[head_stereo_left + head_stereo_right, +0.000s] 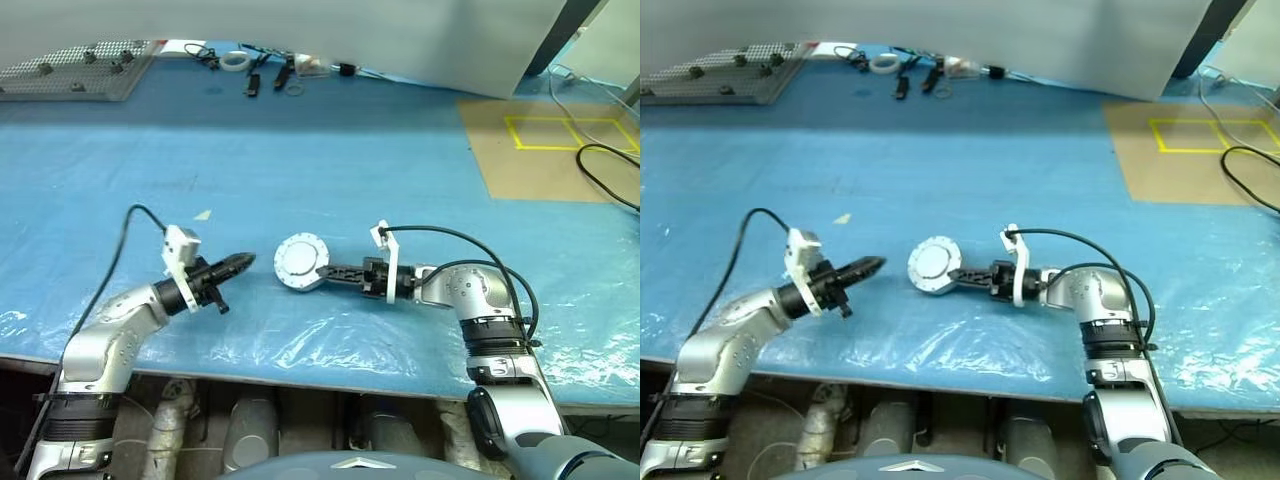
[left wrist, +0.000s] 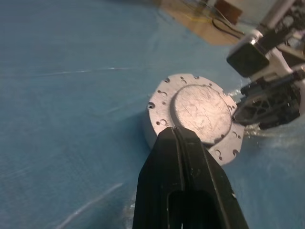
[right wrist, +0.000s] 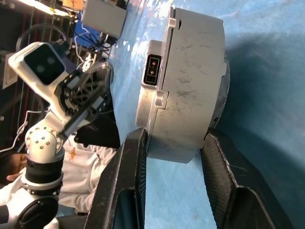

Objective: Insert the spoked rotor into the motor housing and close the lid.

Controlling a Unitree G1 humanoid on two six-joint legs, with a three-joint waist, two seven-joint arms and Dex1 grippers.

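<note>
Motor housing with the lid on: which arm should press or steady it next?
Right, probably. The right gripper has its fingers on either side of the closed motor housing on the blue table cover. The left gripper is shut and apart from it.

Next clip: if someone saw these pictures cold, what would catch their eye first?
Most likely the round silver motor housing with the lid already on it, on the blue table cover near its front edge. The right gripper reaches in level from the right, a finger on either side of it. The left gripper points at it from the left, shut and apart from it.
</note>
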